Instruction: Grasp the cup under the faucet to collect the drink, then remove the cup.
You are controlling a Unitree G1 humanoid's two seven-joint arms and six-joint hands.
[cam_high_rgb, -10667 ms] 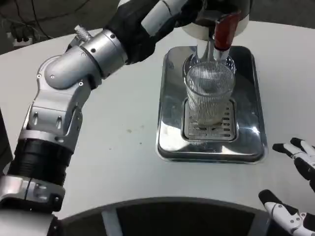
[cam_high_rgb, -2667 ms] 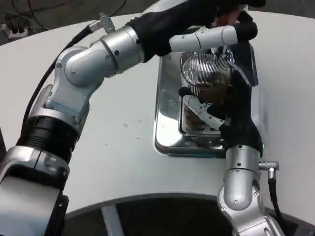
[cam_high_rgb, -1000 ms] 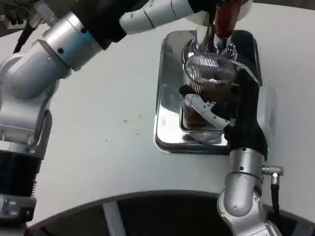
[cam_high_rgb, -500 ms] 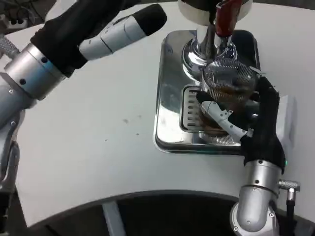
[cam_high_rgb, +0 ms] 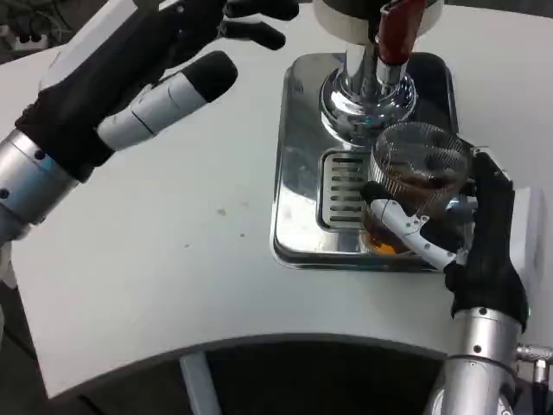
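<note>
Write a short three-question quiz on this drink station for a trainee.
1. True or false: the right hand holds the cup.
2. Where is the cup now? A) directly under the faucet B) off to the faucet's right, over the tray edge C) on the bare table
3. Fill in: the cup holds a ___ drink.

Key: 1 true. 2 B. 3 brown. The left hand holds nothing, its fingers apart.

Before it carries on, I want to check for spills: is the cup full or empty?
Partly filled: brown drink sits in the lower part of the ribbed clear cup, which the right hand holds above the tray.
</note>
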